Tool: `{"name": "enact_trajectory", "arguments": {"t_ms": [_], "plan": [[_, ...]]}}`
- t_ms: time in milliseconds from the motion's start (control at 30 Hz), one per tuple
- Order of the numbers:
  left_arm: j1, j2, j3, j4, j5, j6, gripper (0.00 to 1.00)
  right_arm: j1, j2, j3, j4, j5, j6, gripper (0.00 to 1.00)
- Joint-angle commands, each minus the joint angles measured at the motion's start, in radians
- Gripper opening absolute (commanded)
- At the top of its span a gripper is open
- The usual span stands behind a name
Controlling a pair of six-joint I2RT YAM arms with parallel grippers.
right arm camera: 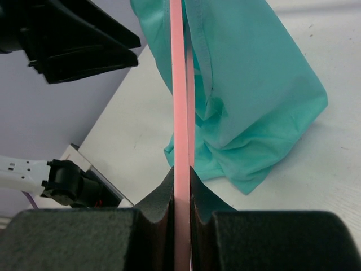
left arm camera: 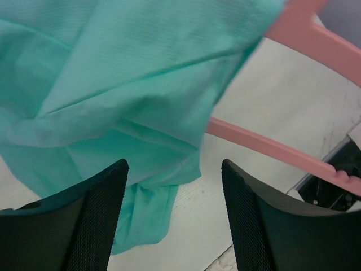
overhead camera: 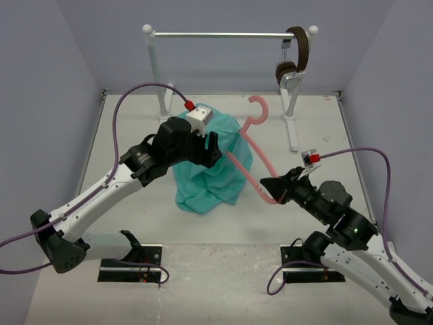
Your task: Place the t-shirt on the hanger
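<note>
The teal t-shirt (overhead camera: 206,172) hangs bunched over the left part of the pink hanger (overhead camera: 260,159), its lower end on the table. My right gripper (overhead camera: 276,190) is shut on the hanger's lower right end and holds it tilted, hook (overhead camera: 258,108) up toward the rack. The right wrist view shows the hanger (right arm camera: 181,113) edge-on between the jaws of the right gripper (right arm camera: 181,183), with the t-shirt (right arm camera: 254,84) beyond. My left gripper (overhead camera: 210,147) is at the shirt's upper left. In its wrist view the left gripper (left arm camera: 175,217) is open and holds nothing, with the t-shirt (left arm camera: 113,84) and a hanger bar (left arm camera: 271,149) beyond it.
A white clothes rack (overhead camera: 223,34) stands at the back of the table. Brown-and-silver headphones (overhead camera: 293,64) hang at its right end. Grey walls close in the left, right and back. The two arm base plates (overhead camera: 132,267) lie at the near edge.
</note>
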Motion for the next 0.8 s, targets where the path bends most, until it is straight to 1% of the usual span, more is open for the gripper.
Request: {"name": "enact_trajectory", "arguments": {"t_ms": [0, 100, 233, 300, 333, 400, 433, 533, 667, 767], "plan": [[-0.044, -0.083, -0.052, 0.174, 0.102, 0.061, 0.71, 0.002, 0.050, 0.053, 0.073, -0.018, -0.043, 0.00], [-0.047, -0.070, -0.045, 0.160, 0.067, 0.070, 0.68, 0.002, 0.082, 0.070, 0.068, -0.031, -0.046, 0.00], [-0.047, -0.028, -0.003, 0.076, -0.194, 0.065, 0.70, 0.001, 0.072, 0.075, 0.065, -0.054, -0.055, 0.00], [-0.047, -0.027, 0.001, 0.037, -0.261, 0.066, 0.73, 0.002, 0.068, 0.079, 0.053, -0.045, -0.062, 0.00], [-0.047, -0.028, 0.003, 0.031, -0.267, 0.066, 0.75, 0.002, 0.066, 0.082, 0.045, -0.044, -0.066, 0.00], [-0.047, -0.037, -0.006, 0.004, -0.283, 0.065, 0.82, 0.002, 0.065, 0.093, 0.028, -0.041, -0.071, 0.00], [-0.047, -0.045, -0.013, 0.000, -0.289, 0.065, 0.82, 0.002, 0.065, 0.096, 0.023, -0.046, -0.079, 0.00], [-0.046, -0.080, -0.054, 0.017, -0.310, 0.089, 0.81, 0.002, 0.064, 0.111, 0.007, -0.075, -0.092, 0.00], [-0.046, -0.108, -0.073, 0.055, -0.311, 0.154, 0.74, 0.002, 0.057, 0.119, -0.008, -0.100, -0.107, 0.00], [-0.038, -0.099, -0.072, 0.064, -0.328, 0.204, 0.74, 0.002, 0.058, 0.136, -0.020, -0.143, -0.121, 0.00]]}}
